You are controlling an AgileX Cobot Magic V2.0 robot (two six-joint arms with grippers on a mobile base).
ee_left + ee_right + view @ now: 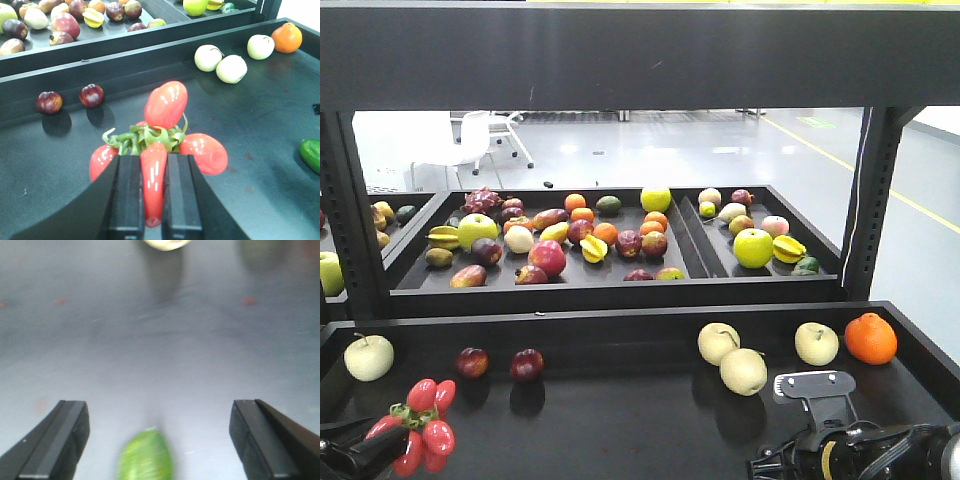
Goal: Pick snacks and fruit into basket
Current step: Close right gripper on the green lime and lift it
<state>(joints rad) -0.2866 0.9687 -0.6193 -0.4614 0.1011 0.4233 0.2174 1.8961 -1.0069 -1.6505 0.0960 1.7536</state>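
The black lower tray [620, 400] carries loose fruits. The left gripper [153, 160] is clamped on one oval of the red cluster [166, 105] with its green stem, at the front left of the tray. The right gripper [159, 412] has its jaws wide apart, low over the tray, and a blurred green fruit [146, 456] lies between them

Orange [870, 338]: sat at the right of the near tray [620, 420].
Pale apples [743, 371]: three lay left of the orange, one [368, 357] far left.
Dark red fruits [472, 362]: a pair, left of centre.
Far tray [540, 297]: held mixed fruit.
Chair [470, 140]: stood beyond.
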